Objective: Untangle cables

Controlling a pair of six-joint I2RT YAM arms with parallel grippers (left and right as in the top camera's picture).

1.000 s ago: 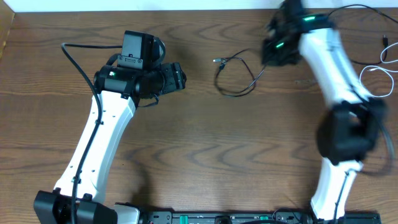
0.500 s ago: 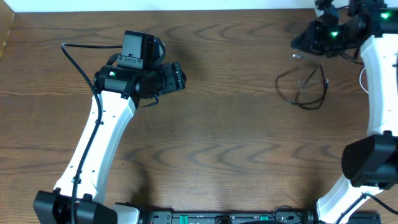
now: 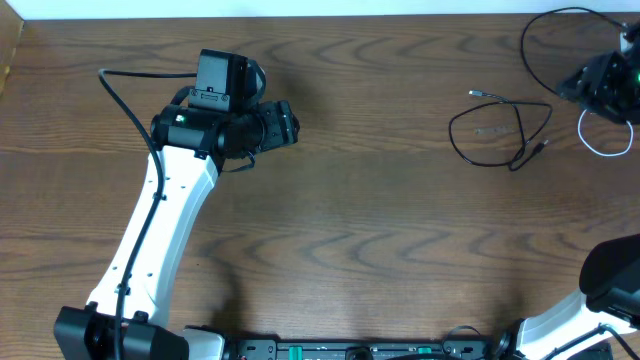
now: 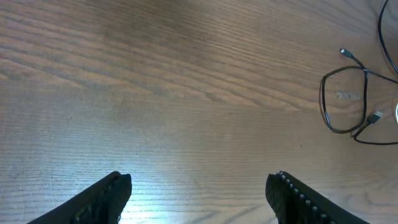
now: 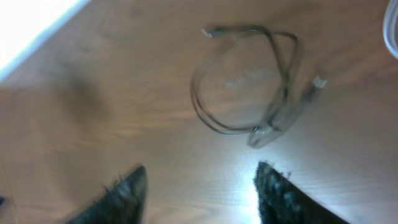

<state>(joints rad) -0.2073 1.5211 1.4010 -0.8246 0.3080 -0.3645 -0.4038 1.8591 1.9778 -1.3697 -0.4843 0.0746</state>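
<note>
R fingers (image 5: 281,194) let go; black cable (image 3: 521,130) dragged right.

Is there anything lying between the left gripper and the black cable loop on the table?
Nothing visible. Only bare table lies between the open left gripper and the black cable, which lies loose at the far right of the left wrist view.

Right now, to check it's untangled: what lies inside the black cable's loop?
A small pale strip on the table shows inside the loop of the black cable. The white cable lies apart to its right, partly hidden under the right gripper.
</note>
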